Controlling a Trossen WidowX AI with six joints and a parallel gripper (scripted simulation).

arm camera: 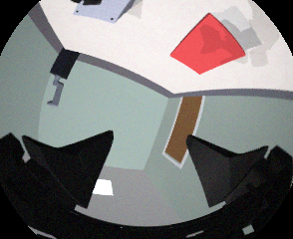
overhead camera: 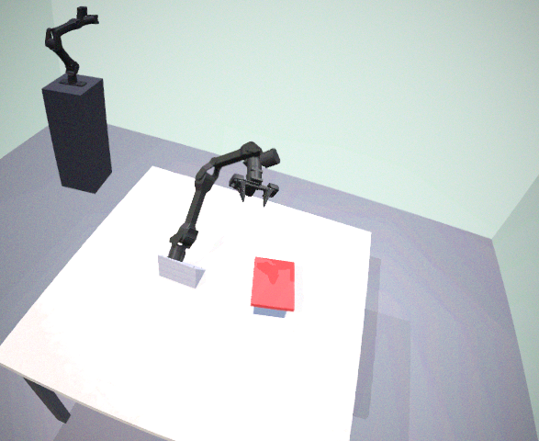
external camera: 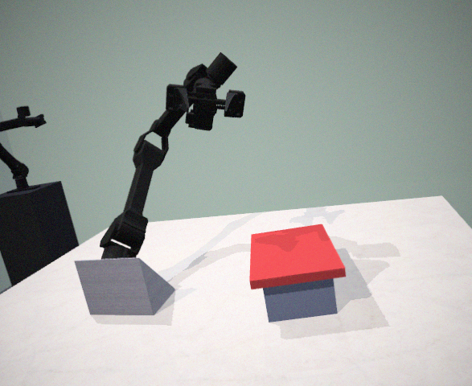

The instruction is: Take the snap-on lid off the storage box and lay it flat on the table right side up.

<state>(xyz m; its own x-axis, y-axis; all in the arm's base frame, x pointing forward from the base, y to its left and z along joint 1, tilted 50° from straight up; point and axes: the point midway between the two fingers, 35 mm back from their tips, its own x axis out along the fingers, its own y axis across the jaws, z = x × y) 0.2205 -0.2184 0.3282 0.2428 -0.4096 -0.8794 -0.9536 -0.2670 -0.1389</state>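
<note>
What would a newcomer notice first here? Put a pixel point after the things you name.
The bright red square-cornered lid (overhead camera: 273,287) (external camera: 296,257) (arm camera: 206,47), capping a blue box (overhead camera: 270,311) (external camera: 301,301) on the white table (overhead camera: 188,356) (external camera: 211,349) (arm camera: 137,40). Next, the black jointed arm (overhead camera: 194,209) (external camera: 141,182), its open end effector (overhead camera: 253,203) (external camera: 206,104) (arm camera: 150,137) raised above the table. Behind, a second black arm (overhead camera: 61,50) (external camera: 5,153) (arm camera: 58,92) tops a dark pedestal (overhead camera: 79,137) (external camera: 30,232) (arm camera: 65,64).

Bare table (overhead camera: 174,346) (external camera: 178,353) spreads across the lower left (plenty of room). A grey wedge (overhead camera: 178,272) (external camera: 117,287) blocks centre-left.

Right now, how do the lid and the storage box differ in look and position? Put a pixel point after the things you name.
The lid (overhead camera: 273,287) (external camera: 294,254) (arm camera: 206,47) is red, while the storage box (overhead camera: 269,311) (external camera: 301,302) is blue-grey. The lid sits on top; the box stands on the table below it. The lid is wider than the box and overhangs it. Both have straight edges.
</note>
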